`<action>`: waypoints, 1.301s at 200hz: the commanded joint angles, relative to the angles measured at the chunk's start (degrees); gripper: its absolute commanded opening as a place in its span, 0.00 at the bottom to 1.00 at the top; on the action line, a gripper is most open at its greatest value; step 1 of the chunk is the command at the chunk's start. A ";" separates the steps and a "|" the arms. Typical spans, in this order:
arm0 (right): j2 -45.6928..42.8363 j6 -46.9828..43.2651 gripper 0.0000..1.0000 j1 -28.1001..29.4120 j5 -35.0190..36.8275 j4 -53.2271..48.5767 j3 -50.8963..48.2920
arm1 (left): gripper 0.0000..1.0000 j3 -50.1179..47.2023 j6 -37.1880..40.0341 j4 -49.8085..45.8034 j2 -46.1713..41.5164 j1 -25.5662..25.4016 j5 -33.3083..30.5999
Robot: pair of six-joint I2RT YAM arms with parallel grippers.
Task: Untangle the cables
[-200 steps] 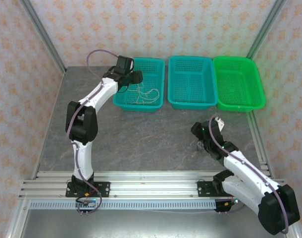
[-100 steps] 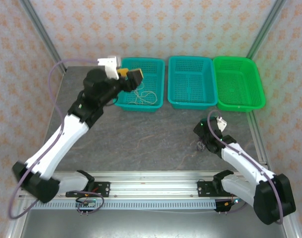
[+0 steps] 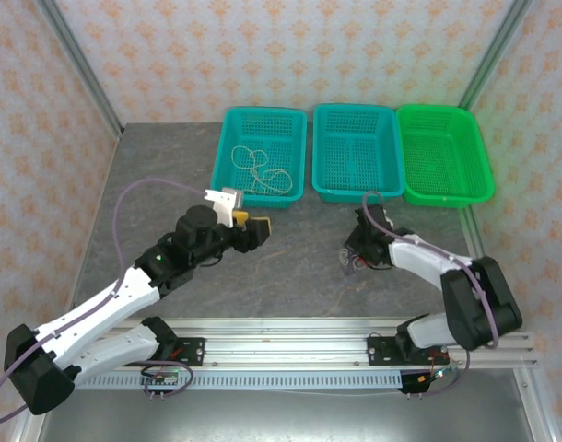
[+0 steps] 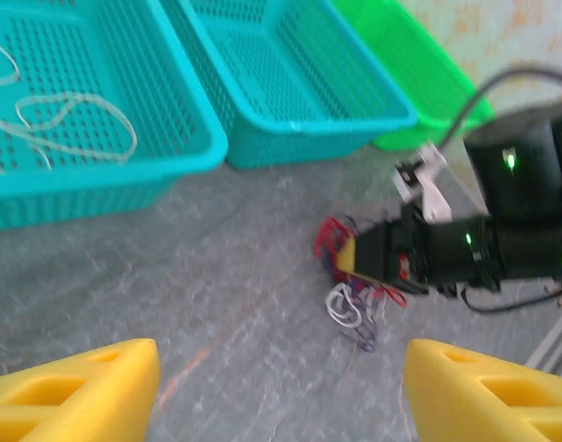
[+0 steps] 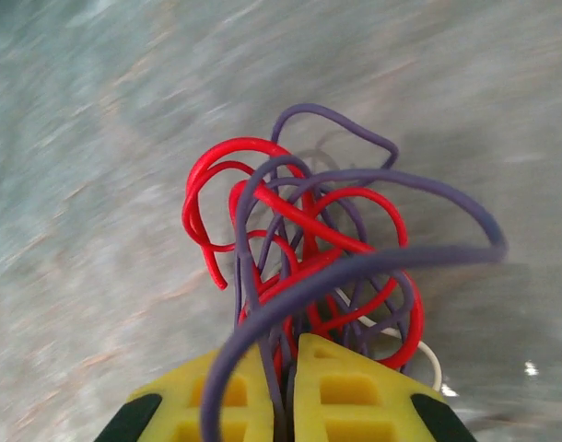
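Partly hidden cables (image 5: 309, 262) in right gripper (image 5: 283, 357)

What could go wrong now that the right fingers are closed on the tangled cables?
The right fingers seem to pinch several red and dark strands of the cables together; pulling may tighten the knot. The left fingers are open and away from the bundle, so the whole tangle may simply drag.

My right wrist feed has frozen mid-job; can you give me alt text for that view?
The right gripper has its yellow fingers shut on a tangle of cables, red and dark purple loops bunched just ahead of them, with a sliver of white cable at the lower right. Behind the tangle is the blurred grey table.
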 commanded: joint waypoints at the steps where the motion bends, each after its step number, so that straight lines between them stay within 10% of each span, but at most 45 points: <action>1: 4.12 0.05 0.02 4.45 -10.75 5.67 2.84 | 0.70 -3.08 1.54 -0.88 0.61 -1.15 4.93; 51: 9.34 -1.65 0.00 8.99 -16.74 9.28 7.72 | 0.50 -9.18 -0.90 2.97 6.51 -1.58 3.33; 81: 10.77 -3.05 0.00 9.74 -19.90 9.83 8.67 | 0.49 -8.40 -0.06 10.86 16.79 -1.61 13.48; 186: 10.75 -4.06 0.00 10.76 -21.18 8.42 8.27 | 0.33 -1.34 0.51 24.56 36.71 -1.61 14.84; 220: 10.90 -4.06 0.00 10.79 -17.67 6.50 8.65 | 0.00 -1.78 0.40 23.92 37.51 -1.58 13.81; 260: 9.76 -1.14 0.00 9.19 -4.33 0.71 7.92 | 0.00 -4.13 0.50 18.43 32.84 -1.62 6.84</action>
